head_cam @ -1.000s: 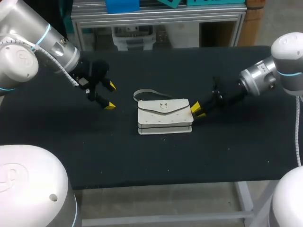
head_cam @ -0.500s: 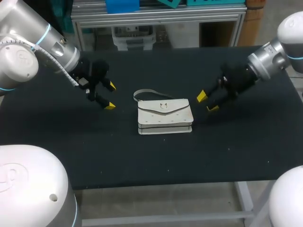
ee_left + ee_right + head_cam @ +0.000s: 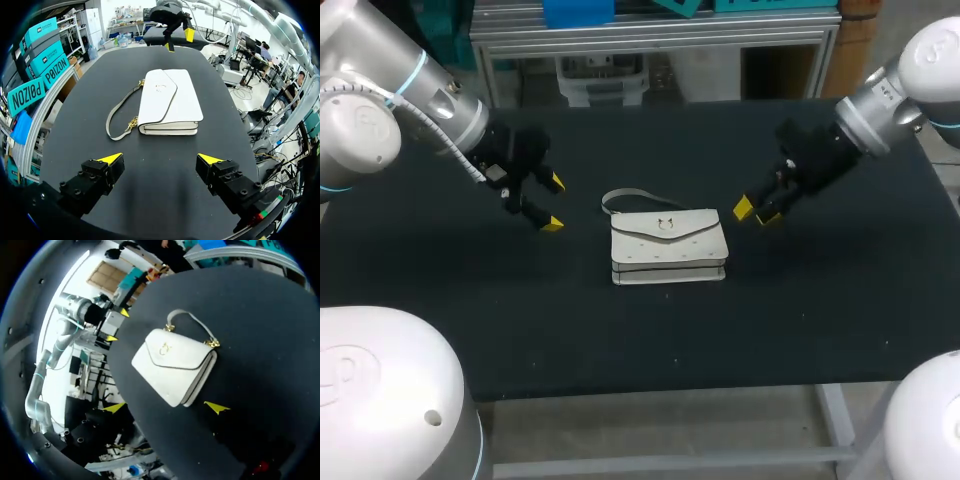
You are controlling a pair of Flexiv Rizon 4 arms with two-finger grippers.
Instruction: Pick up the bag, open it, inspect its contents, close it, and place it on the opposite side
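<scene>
Black cloth covers the counter (image 3: 620,340), which is bare toward the lower edge of the frame. At its middle the white handbag (image 3: 668,246) lies flat with its flap down and closed, the small clasp (image 3: 666,225) facing up. Just past it, the pale strap (image 3: 620,196) loops from the bag's upper left corner onto the counter. Left of the bag and apart from it hangs the left end effector (image 3: 554,203), fingers spread wide and holding nothing. To the right, near the bag's right end but clear of it, the right end effector (image 3: 755,212) is likewise released and empty. With the bag in neither grip, picking it up looks like the step in hand. It would likely go best if one end effector came in low along the counter and pinched a short end of the body below the flap's edge, leaving the flap free for the other to lift at the clasp. The strap looks limp and would let the bag swing, so it makes a poor hold.
</scene>
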